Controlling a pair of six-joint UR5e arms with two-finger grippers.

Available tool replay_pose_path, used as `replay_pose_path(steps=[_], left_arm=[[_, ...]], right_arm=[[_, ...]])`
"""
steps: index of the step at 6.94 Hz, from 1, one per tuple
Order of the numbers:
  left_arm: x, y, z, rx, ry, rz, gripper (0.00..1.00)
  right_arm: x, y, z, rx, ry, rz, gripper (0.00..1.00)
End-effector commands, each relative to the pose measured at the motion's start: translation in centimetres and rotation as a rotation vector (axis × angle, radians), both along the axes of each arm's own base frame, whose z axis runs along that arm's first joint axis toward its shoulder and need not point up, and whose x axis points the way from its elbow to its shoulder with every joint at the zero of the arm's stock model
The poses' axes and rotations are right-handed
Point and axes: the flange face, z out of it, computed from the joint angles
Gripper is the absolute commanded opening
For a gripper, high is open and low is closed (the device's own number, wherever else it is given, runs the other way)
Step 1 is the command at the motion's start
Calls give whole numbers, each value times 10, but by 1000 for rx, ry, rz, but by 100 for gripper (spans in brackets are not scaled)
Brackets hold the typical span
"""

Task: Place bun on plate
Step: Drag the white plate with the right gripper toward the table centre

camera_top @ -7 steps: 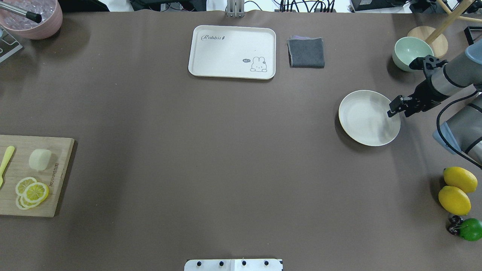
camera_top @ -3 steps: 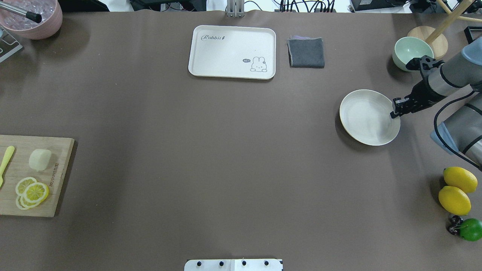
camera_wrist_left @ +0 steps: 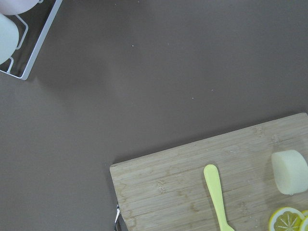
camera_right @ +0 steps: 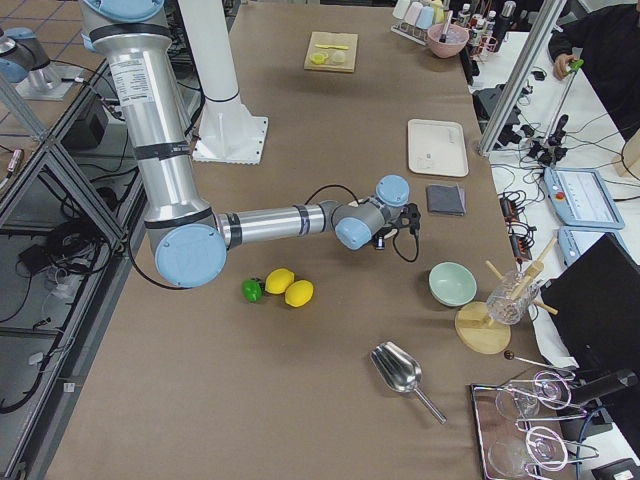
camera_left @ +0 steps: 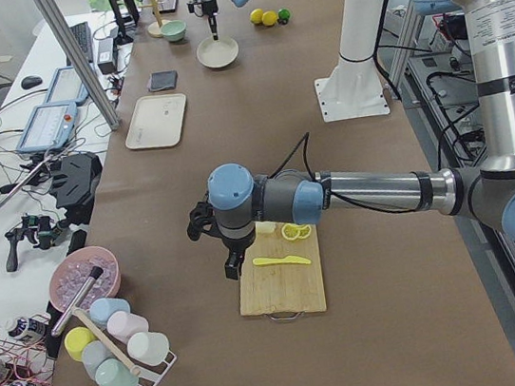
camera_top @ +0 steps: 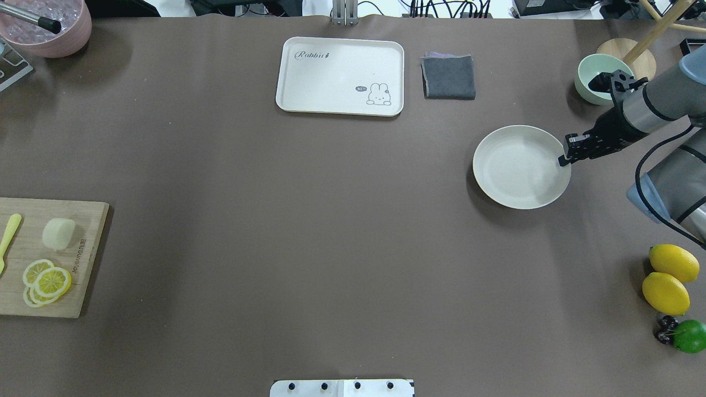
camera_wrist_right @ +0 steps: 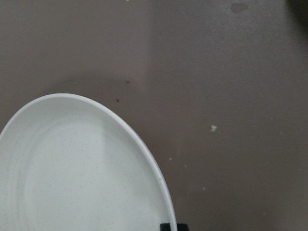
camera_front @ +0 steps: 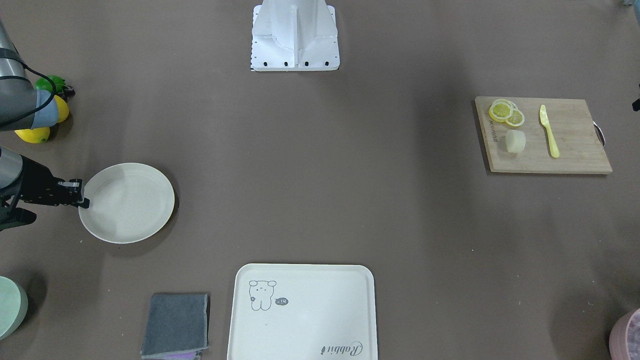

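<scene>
The bun [camera_top: 58, 232] lies on a wooden cutting board [camera_top: 83, 264] at the table's left edge, and the left wrist view shows the bun [camera_wrist_left: 289, 172] beside a yellow knife. The plate [camera_top: 513, 165] is at the right, and my right gripper [camera_top: 563, 160] is shut on its right rim. From across the table the same gripper [camera_front: 84, 202] pinches the plate [camera_front: 127, 202]. A black fingertip [camera_wrist_right: 168, 226] shows at the plate's rim [camera_wrist_right: 144, 149]. My left gripper [camera_left: 234, 268] hangs over the board near the bun; I cannot tell if it is open or shut.
Lemon slices [camera_top: 47, 281] and a yellow knife [camera_top: 10, 237] share the board. At the back are a cream tray [camera_top: 340, 75], a grey cloth [camera_top: 449, 76] and a green bowl [camera_top: 593, 82]. Two lemons [camera_top: 670, 278] and a lime [camera_top: 689, 335] lie at the right edge.
The right gripper has closed on the plate's rim and moved the plate to the left and slightly toward the back. The bun and board have not moved.
</scene>
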Motion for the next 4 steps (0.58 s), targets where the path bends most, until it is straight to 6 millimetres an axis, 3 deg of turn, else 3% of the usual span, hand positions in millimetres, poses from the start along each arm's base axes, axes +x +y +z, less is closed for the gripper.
replay_pose_path(steps=[1,2,3,4], left_arm=[[42,-29,-31,-82,7,-71,98],[79,-33,-38,-58,-22,-63,98],[131,-34,-50,-86,-1,-94,98],[179,-32,-40,-74,-7,-120,98]], right_arm=[[-45,41,-94,-115,-108,31,0],[-79,63,-135,-166,-143,33,0],[-127,88,-161,-172,-141,48,0],[-160,105,-175,-169,-138,53,0]])
